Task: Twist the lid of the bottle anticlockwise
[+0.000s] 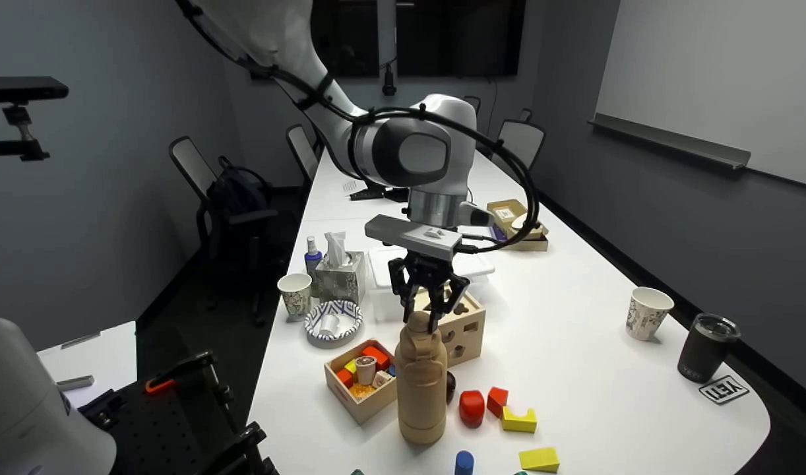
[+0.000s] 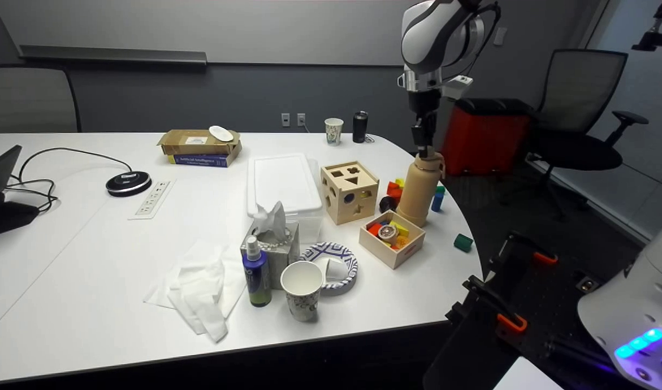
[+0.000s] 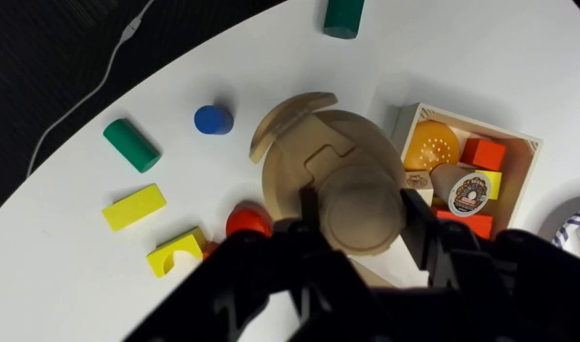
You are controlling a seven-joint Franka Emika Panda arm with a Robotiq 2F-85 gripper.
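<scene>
I have the fingers (image 3: 313,209) pinching the lid (image 3: 363,213) from both sides, atop the bottle (image 1: 423,399) on the counter (image 1: 574,343), and from here judge it stiff but slippery, wanting a firm hold across its middle lest the bottle turn too.

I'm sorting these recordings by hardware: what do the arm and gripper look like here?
The arm is glossy white and rounded, with a grey oval panel. Black cables run along it and swing out in a wide loop. Its end has a silver cylinder and a pale grey oblong box bearing a small, unreadable mark. The gripper is black, with two jointed fingers.
</scene>
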